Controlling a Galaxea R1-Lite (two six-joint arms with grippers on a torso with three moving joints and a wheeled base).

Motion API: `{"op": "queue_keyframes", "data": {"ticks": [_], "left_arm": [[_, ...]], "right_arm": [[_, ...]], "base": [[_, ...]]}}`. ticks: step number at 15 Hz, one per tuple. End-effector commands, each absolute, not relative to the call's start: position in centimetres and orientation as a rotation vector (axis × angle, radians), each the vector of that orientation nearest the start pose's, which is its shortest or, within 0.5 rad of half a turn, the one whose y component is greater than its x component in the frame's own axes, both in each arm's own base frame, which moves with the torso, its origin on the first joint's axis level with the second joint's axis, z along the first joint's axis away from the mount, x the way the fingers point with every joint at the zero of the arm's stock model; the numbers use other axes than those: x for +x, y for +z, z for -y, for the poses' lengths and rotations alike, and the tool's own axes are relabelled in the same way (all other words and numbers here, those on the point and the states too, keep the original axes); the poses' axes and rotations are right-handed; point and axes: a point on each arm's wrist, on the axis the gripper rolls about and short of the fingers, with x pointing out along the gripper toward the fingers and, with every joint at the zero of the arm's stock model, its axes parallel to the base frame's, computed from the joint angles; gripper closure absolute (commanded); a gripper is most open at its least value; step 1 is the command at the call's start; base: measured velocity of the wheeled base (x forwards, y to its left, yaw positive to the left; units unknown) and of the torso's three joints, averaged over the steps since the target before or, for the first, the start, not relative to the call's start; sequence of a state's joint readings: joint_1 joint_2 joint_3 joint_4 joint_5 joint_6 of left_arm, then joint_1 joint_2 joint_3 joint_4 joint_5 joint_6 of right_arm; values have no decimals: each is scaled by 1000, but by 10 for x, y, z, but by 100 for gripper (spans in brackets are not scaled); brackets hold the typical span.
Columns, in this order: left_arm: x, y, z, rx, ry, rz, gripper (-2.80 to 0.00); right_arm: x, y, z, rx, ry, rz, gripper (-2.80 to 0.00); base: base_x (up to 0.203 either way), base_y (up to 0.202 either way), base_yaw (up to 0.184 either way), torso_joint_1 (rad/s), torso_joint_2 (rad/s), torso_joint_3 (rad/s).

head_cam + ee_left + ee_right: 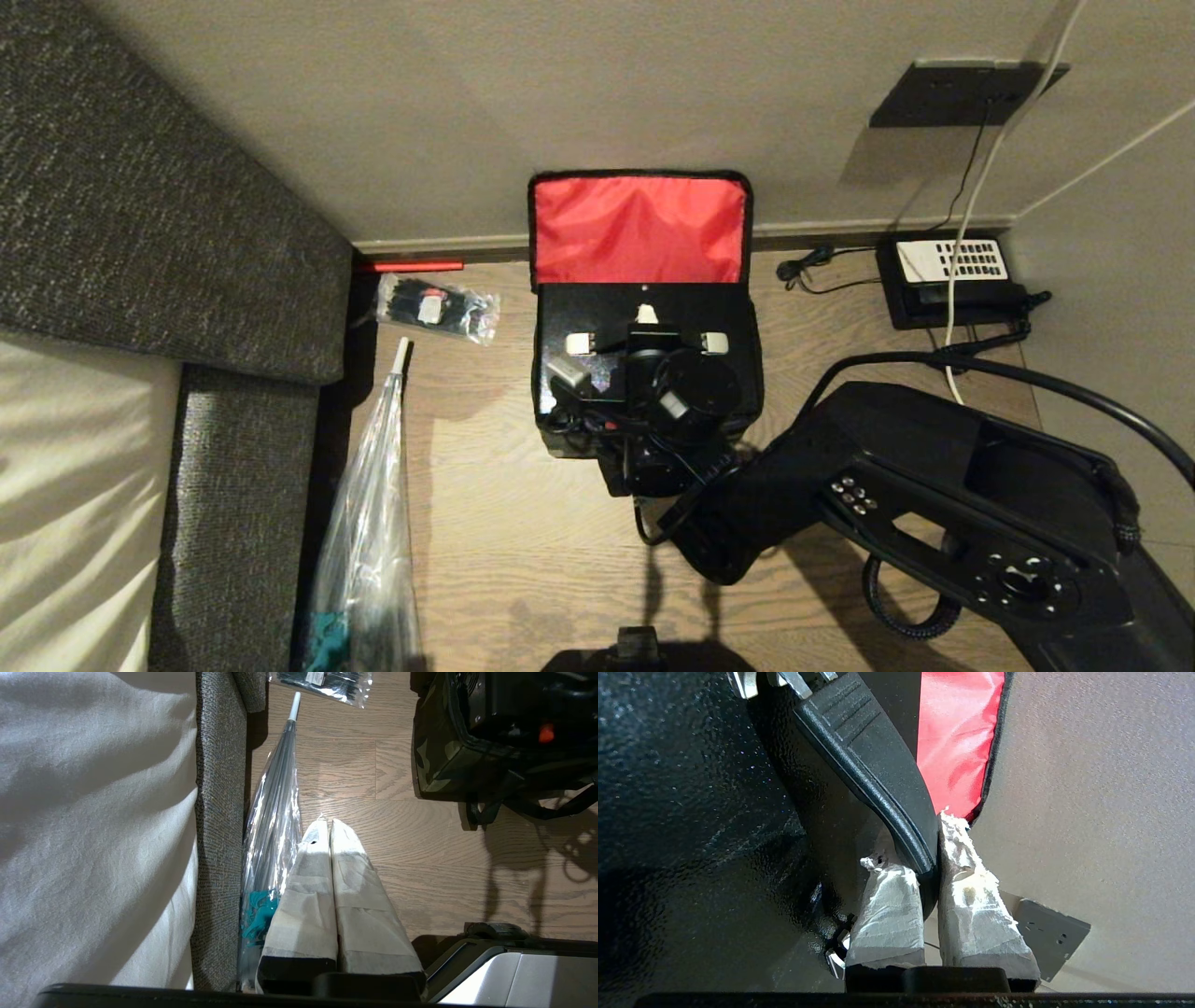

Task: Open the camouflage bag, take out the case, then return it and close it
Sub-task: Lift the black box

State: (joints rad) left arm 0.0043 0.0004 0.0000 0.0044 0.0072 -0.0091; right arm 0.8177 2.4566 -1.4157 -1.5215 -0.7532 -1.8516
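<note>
The camouflage bag [758, 373] stands open on the wood floor by the wall, its red-lined lid [639, 229] leaning back against the wall. Its camouflage side [437, 760] shows in the left wrist view. The black speckled case [597, 313] sits inside the bag with its handle up. My right gripper [646, 347] reaches down over it and is shut on the black handle [868, 760], one taped finger on each side. The case's sparkly face [691, 788] fills the space beside the fingers. My left gripper [329, 823] hangs parked and shut over the floor, holding nothing.
A grey sofa [140, 187] borders the left. Beside it lie an umbrella in a clear sleeve [373, 523] and a clear plastic bag [437, 308] of black items. A black telephone [952, 271] with cables sits at the right wall, under a wall socket [962, 93].
</note>
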Motion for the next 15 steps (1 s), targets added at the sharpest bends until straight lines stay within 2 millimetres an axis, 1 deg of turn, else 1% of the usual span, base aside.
{"op": "queue_keyframes", "data": {"ticks": [1,4,7,11,15], "left_arm": [[-23,74,0,-9,12,-8,0],[-23,74,0,-9,12,-8,0],[-23,74,0,-9,12,-8,0],[-23,74,0,-9,12,-8,0],[-23,74,0,-9,12,-8,0]], "right_arm": [[331,134,-330,-1481,-279,288,0],[327,146,-328,-1485,-292,298,0],[319,153,-327,-1507,-290,305,0],[306,159,-337,-1495,-271,334,0],[296,161,-345,-1498,-256,354,0]], "base": [[0,0,0,0,0,0],[0,0,0,0,0,0],[0,0,0,0,0,0],[0,0,0,0,0,0],[0,0,0,0,0,0]]}}
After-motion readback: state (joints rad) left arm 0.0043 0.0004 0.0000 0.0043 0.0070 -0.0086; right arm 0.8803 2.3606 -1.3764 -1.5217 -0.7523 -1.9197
